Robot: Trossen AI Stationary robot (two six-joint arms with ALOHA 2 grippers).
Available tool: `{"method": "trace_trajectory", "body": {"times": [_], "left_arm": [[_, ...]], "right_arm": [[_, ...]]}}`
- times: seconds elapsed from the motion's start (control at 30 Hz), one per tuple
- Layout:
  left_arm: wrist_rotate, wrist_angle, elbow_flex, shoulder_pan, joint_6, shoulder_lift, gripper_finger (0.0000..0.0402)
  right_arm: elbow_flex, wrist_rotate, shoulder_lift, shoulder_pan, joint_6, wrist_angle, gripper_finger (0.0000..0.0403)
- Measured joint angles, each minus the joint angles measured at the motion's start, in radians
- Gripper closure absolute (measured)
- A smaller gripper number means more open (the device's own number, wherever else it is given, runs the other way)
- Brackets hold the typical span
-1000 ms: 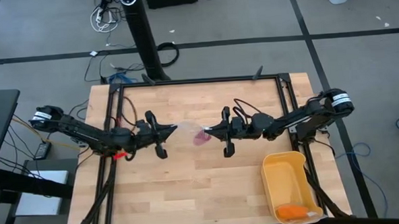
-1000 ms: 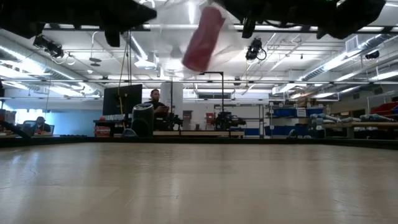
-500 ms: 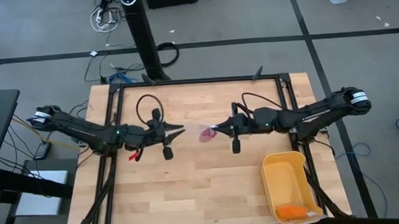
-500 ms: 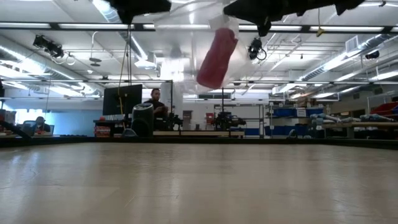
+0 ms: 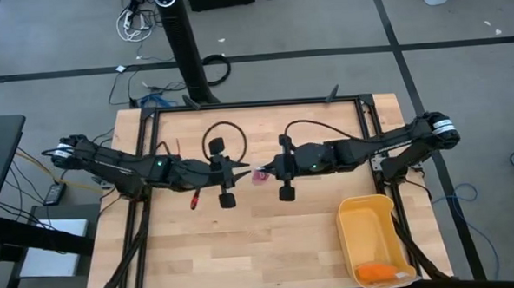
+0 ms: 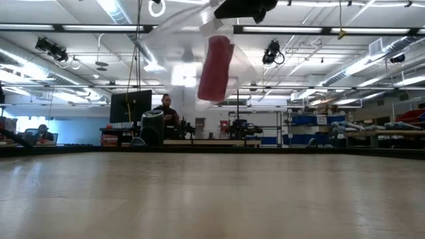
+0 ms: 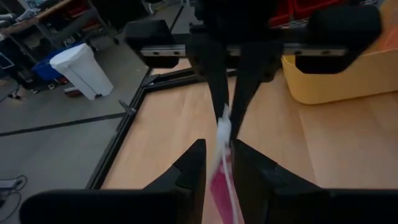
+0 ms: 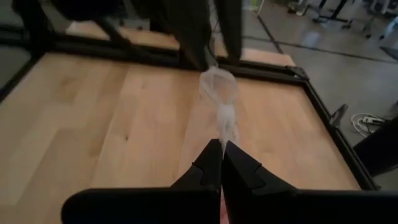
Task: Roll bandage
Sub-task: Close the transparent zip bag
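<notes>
The pink bandage (image 6: 216, 68) is a small roll inside a clear crinkled plastic bag (image 6: 174, 56), hanging high above the wooden table. In the high view the bandage (image 5: 260, 176) shows between my two grippers over the table's middle. My left gripper (image 5: 243, 173) and my right gripper (image 5: 268, 171) face each other, close together, the right shut on the bag and the left part open around it. The left wrist view shows the pink roll (image 7: 219, 186) just below its fingers. My left gripper is part open with the bag's clear plastic (image 7: 224, 134) between its two fingers, coming level from the table's left. The bag is lifted clear of the table and hangs below with the roll in it. My right gripper pinches a gathered edge of the clear plastic (image 8: 222, 134) between its shut fingertips (image 8: 211, 163), coming level from the table's right. The bag hangs clear of the table.
A yellow bin (image 5: 356, 222) stands at the table's near right corner with a small orange object (image 5: 375, 270) in it. A black frame (image 5: 255, 104) runs along the table's far edge and sides. A room with desks and a seated person (image 6: 166, 109) lies beyond.
Both grippers have come together over the table's middle, the left toward the right edge and the right hardly moving. The bag, first spread between them, is now gathered narrow, and the pink roll hangs more upright.
</notes>
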Motion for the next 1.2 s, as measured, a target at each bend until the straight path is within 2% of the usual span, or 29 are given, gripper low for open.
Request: {"method": "trace_trajectory", "body": {"times": [0.2, 0.33, 0.67, 0.97, 1.07, 1.2], "left_arm": [[0.029, -0.019, 0.032, 0.014, -0.029, 0.02, 0.032], [0.102, -0.038, 0.035, 0.037, -0.06, 0.026, 0.032], [0.169, -0.057, 0.036, 0.046, -0.08, 0.038, 0.032], [0.174, -0.033, 0.035, 0.046, -0.074, 0.053, 0.0322], [0.161, -0.033, 0.035, 0.047, -0.073, 0.06, 0.0334], [0.131, -0.041, 0.035, 0.047, -0.072, 0.063, 0.0372]], "right_arm": [[0.095, 0.027, 0.066, 0.015, -0.04, -0.086, 0.0403], [0.127, 0.031, 0.086, 0.021, -0.057, -0.109, 0.0403], [0.133, 0.038, 0.086, 0.021, -0.068, -0.112, 0.0403], [0.133, 0.038, 0.086, 0.021, -0.075, -0.108, 0.0403], [0.133, 0.039, 0.086, 0.021, -0.075, -0.108, 0.0403], [0.133, 0.049, 0.086, 0.023, -0.076, -0.11, 0.0403]]}}
